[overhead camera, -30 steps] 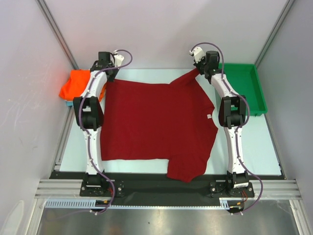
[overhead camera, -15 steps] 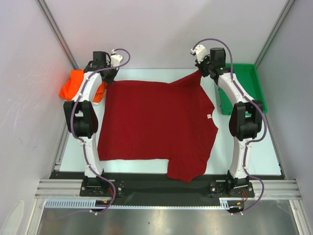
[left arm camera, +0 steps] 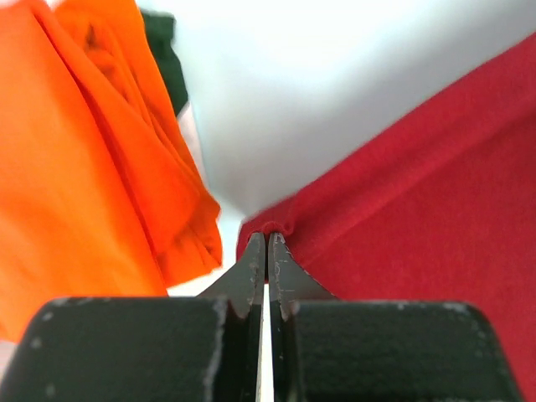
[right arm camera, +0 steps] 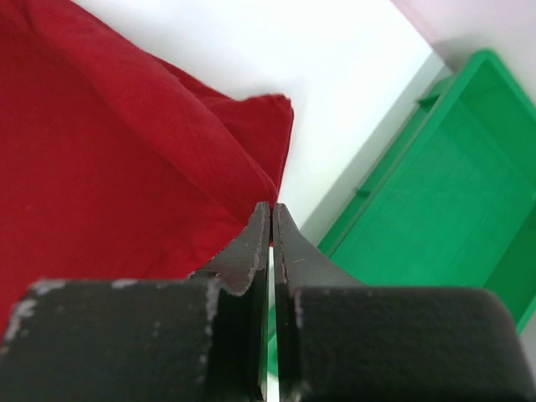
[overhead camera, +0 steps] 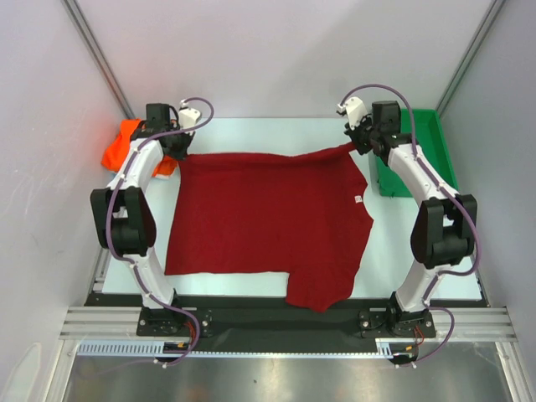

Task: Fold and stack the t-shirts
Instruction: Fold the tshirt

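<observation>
A dark red t-shirt (overhead camera: 268,218) lies spread on the white table, with one sleeve hanging over the near edge. My left gripper (overhead camera: 179,152) is shut on its far left corner; in the left wrist view the fingertips (left arm camera: 267,239) pinch a small bunch of red cloth (left arm camera: 419,209). My right gripper (overhead camera: 357,146) is shut on the far right sleeve, and red cloth (right arm camera: 126,151) sits at the closed tips (right arm camera: 271,209). A crumpled orange t-shirt (overhead camera: 121,146) lies at the far left, right beside the left gripper (left arm camera: 84,167). A dark green-blue edge (left arm camera: 163,46) shows behind it.
A green plastic tray (overhead camera: 423,155) stands at the far right, close to the right gripper (right arm camera: 435,193). Grey walls close in both sides and the back. A black rail (overhead camera: 276,322) with the arm bases runs along the near edge.
Both grippers have moved apart and a little nearer, still holding the shirt. Its far edge, peaked at the right sleeve before, is now pulled into a nearly straight line.
</observation>
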